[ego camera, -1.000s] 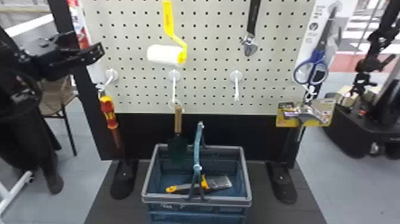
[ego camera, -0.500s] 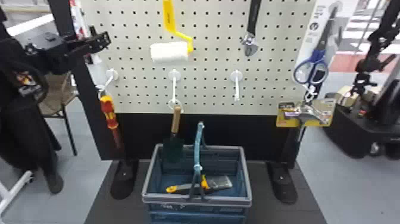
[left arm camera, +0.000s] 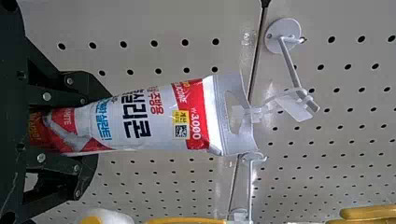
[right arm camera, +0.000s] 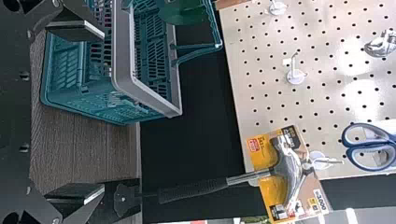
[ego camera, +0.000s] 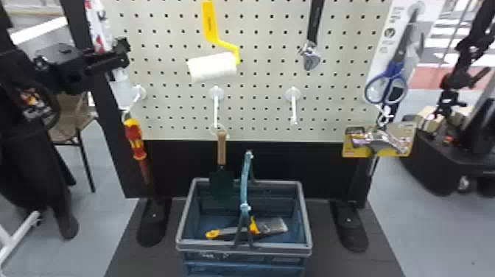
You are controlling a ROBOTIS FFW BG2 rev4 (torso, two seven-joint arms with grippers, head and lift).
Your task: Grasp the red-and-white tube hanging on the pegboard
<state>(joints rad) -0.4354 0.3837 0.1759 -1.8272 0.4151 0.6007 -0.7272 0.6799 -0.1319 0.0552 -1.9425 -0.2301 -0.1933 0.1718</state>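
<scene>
Left gripper: at pegboard left edge, closed, one finger on each side of the tube's lower end.
Tube: red-and-white, hung by a tie from a white hook at pegboard's left edge.
Right gripper: well back from pegboard's lower right, fingers spread wide.
</scene>
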